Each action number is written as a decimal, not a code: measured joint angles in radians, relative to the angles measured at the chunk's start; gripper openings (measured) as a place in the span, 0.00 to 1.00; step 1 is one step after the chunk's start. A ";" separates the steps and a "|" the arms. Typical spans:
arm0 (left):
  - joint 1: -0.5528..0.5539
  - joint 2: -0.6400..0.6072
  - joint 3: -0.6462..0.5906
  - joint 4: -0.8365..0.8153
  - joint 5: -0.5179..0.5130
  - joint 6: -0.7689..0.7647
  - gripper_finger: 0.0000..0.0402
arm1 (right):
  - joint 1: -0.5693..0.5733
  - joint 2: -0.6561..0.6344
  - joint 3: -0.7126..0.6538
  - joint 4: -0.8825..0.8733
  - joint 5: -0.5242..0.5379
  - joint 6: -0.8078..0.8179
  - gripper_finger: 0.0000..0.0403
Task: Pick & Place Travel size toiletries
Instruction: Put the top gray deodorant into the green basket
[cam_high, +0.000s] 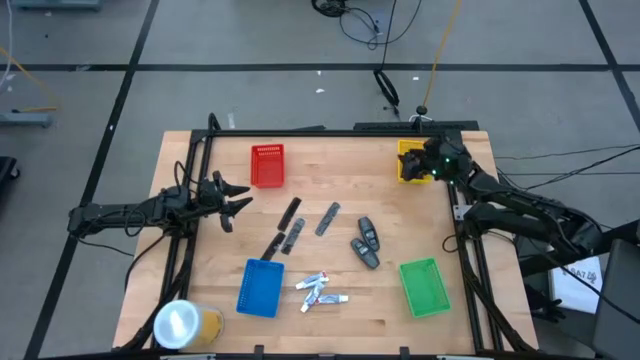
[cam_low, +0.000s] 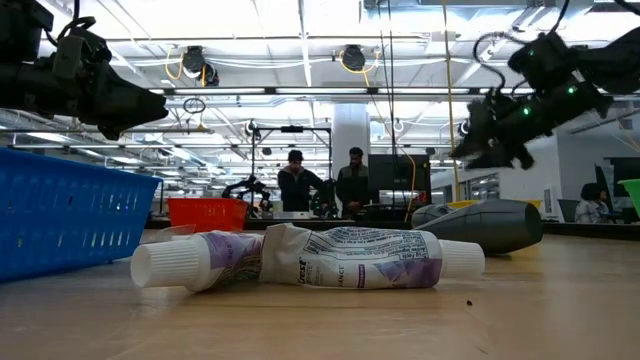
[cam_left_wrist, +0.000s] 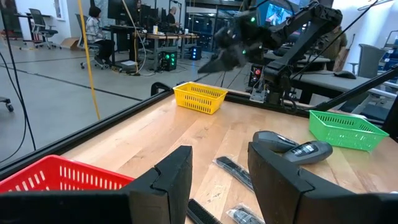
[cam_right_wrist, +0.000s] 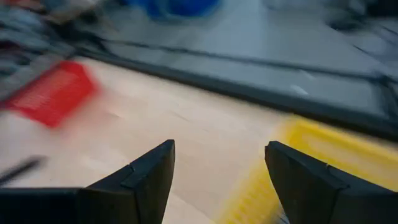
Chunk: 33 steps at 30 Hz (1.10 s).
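From above, the wooden counter (cam_high: 330, 300) carries four trays: a red tray (cam_high: 267, 165) at the far left, a yellow tray (cam_high: 408, 161) at the far right, a blue tray (cam_high: 260, 287) at the near left and a green tray (cam_high: 425, 287) at the near right. The travel toiletries lie loose between them: slim dark sticks (cam_high: 291, 226) in the middle, two dark oval pieces (cam_high: 366, 243) to their right, and small white tubes (cam_high: 321, 290) just beside the blue tray. A yellowish roll (cam_high: 186, 325) stands at the near left corner. The left gripper (cam_high: 236, 201) hangs over the counter's left side, beside the red tray, jaws apart and empty. The right gripper (cam_high: 425, 165) is over the yellow tray.

At counter height, a crumpled toothpaste tube (cam_low: 350, 258) lies in front with a white-capped tube (cam_low: 195, 263) touching it, the blue tray (cam_low: 70, 220) to one side and a dark oval piece (cam_low: 490, 225) behind. Two people stand in the room beyond.

The left wrist view shows its own jaws parted with nothing between them, the oval pieces (cam_left_wrist: 298, 148) and sticks (cam_left_wrist: 233, 169) ahead, the yellow tray (cam_left_wrist: 199, 98) and green tray (cam_left_wrist: 345, 129) farther off, and the right gripper (cam_left_wrist: 227, 56) above the yellow one.

The right wrist view is blurred; the jaws stand wide and empty above the yellow tray (cam_right_wrist: 323, 162), the red tray (cam_right_wrist: 53, 93) well apart.
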 joint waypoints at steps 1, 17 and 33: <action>0.000 0.000 0.000 0.000 0.000 0.000 0.38 | 0.012 0.000 0.000 0.042 -0.037 -0.015 0.59; 0.000 0.000 0.000 0.000 0.000 0.000 0.38 | 0.505 0.000 0.000 0.175 -0.065 -0.182 0.61; 0.000 0.000 0.000 0.000 0.000 0.000 0.38 | 0.977 0.297 0.438 -0.472 0.349 0.017 0.74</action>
